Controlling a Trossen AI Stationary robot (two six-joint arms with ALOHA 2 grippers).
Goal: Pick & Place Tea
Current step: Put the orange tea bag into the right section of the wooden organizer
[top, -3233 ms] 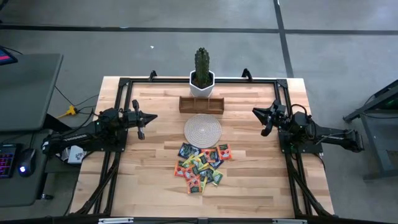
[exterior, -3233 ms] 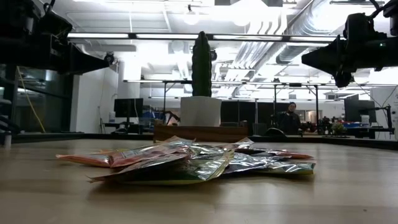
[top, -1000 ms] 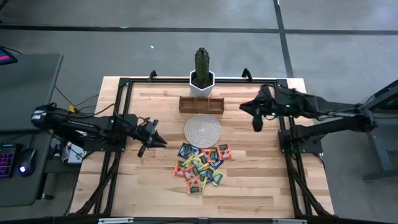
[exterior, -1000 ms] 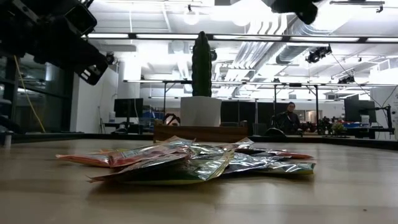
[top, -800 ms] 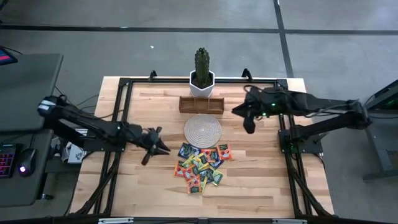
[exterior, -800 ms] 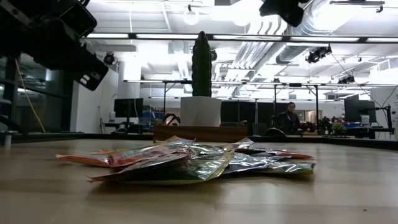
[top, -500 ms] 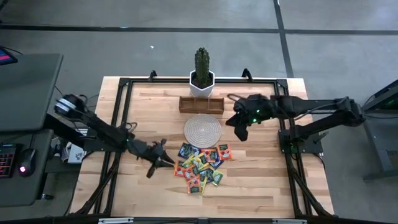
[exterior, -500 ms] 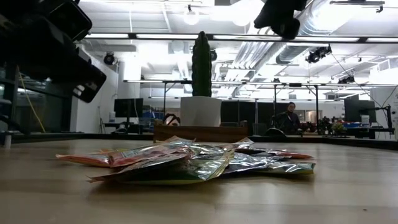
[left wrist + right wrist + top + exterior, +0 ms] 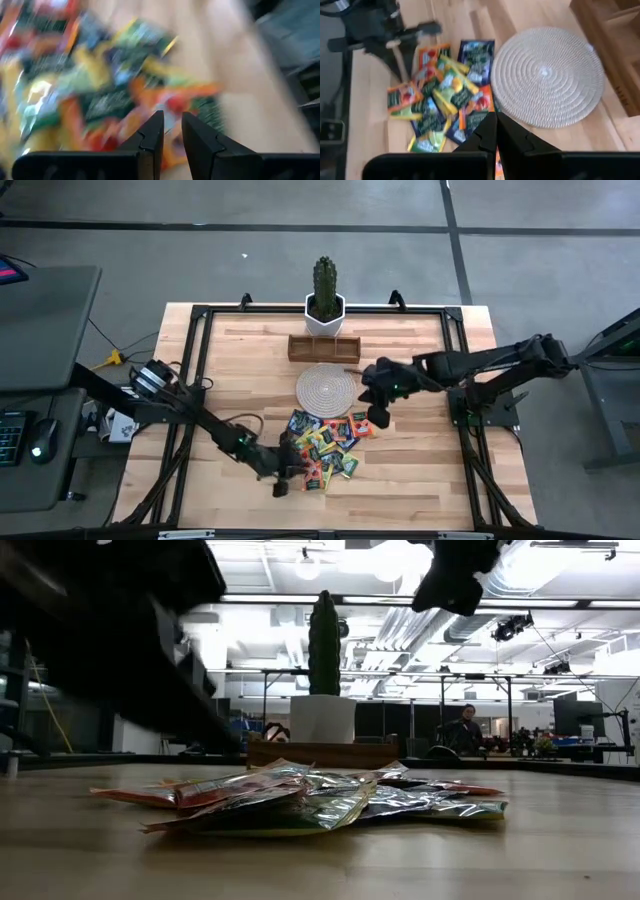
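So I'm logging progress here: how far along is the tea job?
Barely begun. No tea has been placed; all of it lies in one pile on the table, and the mat is bare. The left gripper is at the pile's edge, holding nothing; the right gripper hovers by the mat. All picking remains.

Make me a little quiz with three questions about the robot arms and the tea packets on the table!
1. True or false: the left gripper is down beside the pile of tea sachets.
2. What is the cactus standing in? A) a white pot B) the wooden tray C) the round mat
3. Fill in: the right gripper hovers between the round woven mat and the tea pile, with its fingers ____.

Key: 1 true; 2 A; 3 shut
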